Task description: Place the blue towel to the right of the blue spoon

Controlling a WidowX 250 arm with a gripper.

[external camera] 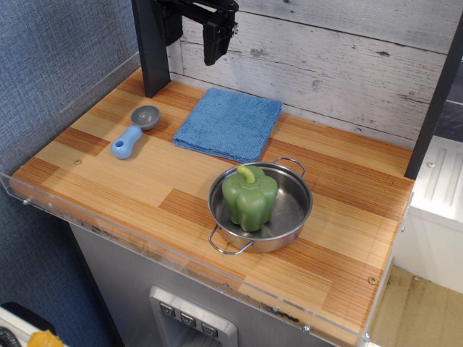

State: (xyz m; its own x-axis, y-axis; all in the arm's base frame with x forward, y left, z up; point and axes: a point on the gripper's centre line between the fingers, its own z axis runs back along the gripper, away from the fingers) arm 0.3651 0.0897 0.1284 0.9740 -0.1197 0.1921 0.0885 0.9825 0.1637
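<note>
High against the whitewashed plank wall, the gripper hangs above the back left of the counter, holding nothing. Its upper part is cut off by the top edge of the frame. One dark finger shows plainly; the other is partly lost against the black upright post beside it, with a gap of pale wall between them, so the jaws look spread apart.

Below and slightly to the right, well clear of the gripper, the blue towel lies flat on the wooden countertop near the wall. Just beside its left edge, apart from it, lies the blue spoon, grey bowl toward the wall and light-blue handle toward the front.

Nearer the front, a steel pan sits close to the towel's front right corner without touching it. A green pepper stands upright inside, hiding much of the pan's floor. Along the counter's left and front edges runs a clear plastic guard, hard to trace.
</note>
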